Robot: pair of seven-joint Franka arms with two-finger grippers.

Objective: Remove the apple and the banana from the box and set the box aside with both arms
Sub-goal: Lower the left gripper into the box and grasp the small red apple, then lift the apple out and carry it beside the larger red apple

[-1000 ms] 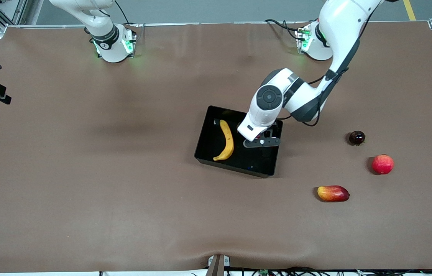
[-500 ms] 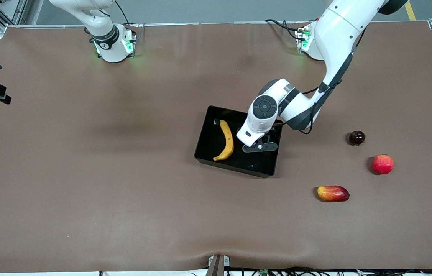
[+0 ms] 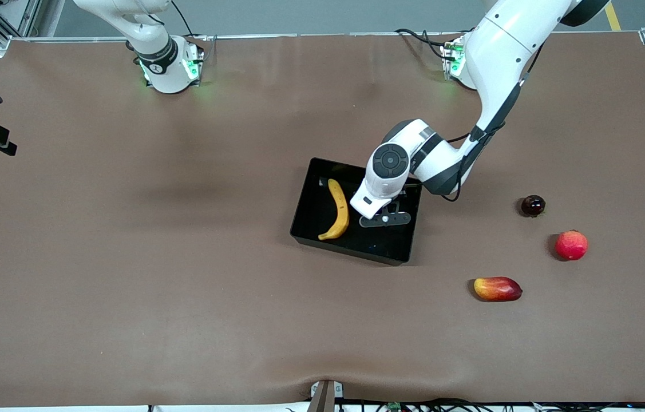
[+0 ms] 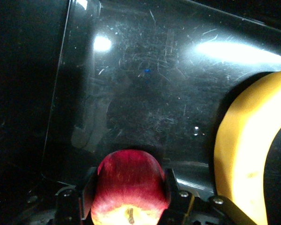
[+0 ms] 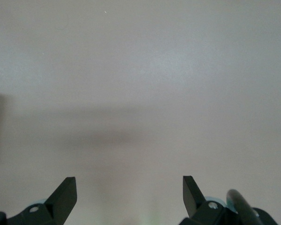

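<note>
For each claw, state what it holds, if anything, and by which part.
The left claw, down in the box beside the banana, grips the apple across its sides. The right claw is open and holds nothing.

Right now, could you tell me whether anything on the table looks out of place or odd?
Nothing looks spilled or damaged. The banana lies flat in the box, and the left gripper is down inside it with its fingers around the apple. Three other fruits sit apart, toward the left arm's end.
</note>
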